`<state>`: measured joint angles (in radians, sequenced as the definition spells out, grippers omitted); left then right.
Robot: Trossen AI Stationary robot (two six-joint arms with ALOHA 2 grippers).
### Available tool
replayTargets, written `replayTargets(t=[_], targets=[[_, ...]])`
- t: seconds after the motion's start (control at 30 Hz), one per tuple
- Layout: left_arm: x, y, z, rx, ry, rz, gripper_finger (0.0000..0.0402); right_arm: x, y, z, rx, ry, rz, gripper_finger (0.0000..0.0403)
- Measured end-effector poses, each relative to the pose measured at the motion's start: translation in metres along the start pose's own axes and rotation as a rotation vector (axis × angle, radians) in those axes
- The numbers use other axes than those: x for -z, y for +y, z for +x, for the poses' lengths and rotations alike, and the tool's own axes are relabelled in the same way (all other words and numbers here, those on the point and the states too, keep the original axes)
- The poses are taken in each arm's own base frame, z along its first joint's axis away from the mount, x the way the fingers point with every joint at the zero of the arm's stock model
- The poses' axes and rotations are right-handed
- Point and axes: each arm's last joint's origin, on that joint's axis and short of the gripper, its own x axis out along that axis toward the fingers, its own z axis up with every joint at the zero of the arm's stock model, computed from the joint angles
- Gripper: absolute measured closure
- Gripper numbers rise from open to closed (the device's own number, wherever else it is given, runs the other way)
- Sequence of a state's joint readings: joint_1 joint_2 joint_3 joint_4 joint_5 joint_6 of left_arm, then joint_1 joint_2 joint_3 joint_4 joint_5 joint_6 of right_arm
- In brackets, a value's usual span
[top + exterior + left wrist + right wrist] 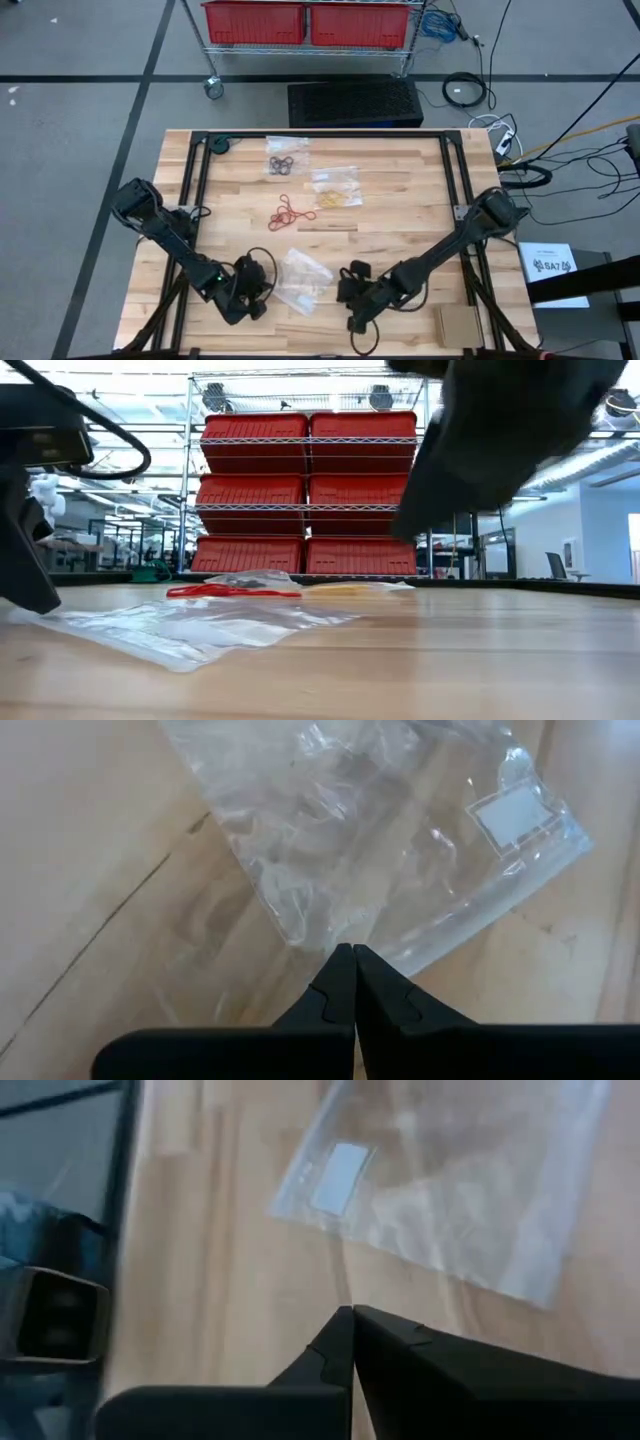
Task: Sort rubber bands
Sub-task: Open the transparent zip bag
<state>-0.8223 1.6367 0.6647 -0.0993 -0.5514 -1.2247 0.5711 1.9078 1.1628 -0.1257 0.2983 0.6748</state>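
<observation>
Both pincers, left point(353, 952) and right point(352, 1312), are pinched shut, holding nothing; we open one wide over the empty bag point(300, 275) (low middle).

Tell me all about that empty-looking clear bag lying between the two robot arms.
The clear plastic bag lies crumpled and mostly flat on the wooden table, near its front edge. It looks like thin, glossy, see-through film, creased all over, with a small pale rectangular patch near one corner. Nothing shows inside it. The left gripper, jaws shut, sits right at its edge; whether it touches is unclear. The right gripper, also shut, is just apart from it.
</observation>
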Motion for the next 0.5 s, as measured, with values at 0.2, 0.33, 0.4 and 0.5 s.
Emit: replayTargets(t=[0.2, 0.33, 0.4, 0.5], targets=[[-0.003, -0.008, -0.001, 0.078, -0.022, -0.039, 0.0400, -0.002, -0.036, 0.042, 0.086, 0.032, 0.045, 0.0403], [-0.002, -0.012, -0.001, 0.120, -0.006, -0.054, 0.0400, -0.013, -0.060, 0.049, 0.117, 0.072, 0.083, 0.0403], [-0.001, -0.014, -0.002, 0.140, 0.003, -0.038, 0.0400, -0.020, -0.074, 0.049, 0.127, 0.093, 0.083, 0.0403], [-0.001, -0.019, -0.005, 0.161, -0.004, 0.015, 0.0400, -0.028, -0.091, 0.048, 0.151, 0.118, 0.052, 0.0403]])
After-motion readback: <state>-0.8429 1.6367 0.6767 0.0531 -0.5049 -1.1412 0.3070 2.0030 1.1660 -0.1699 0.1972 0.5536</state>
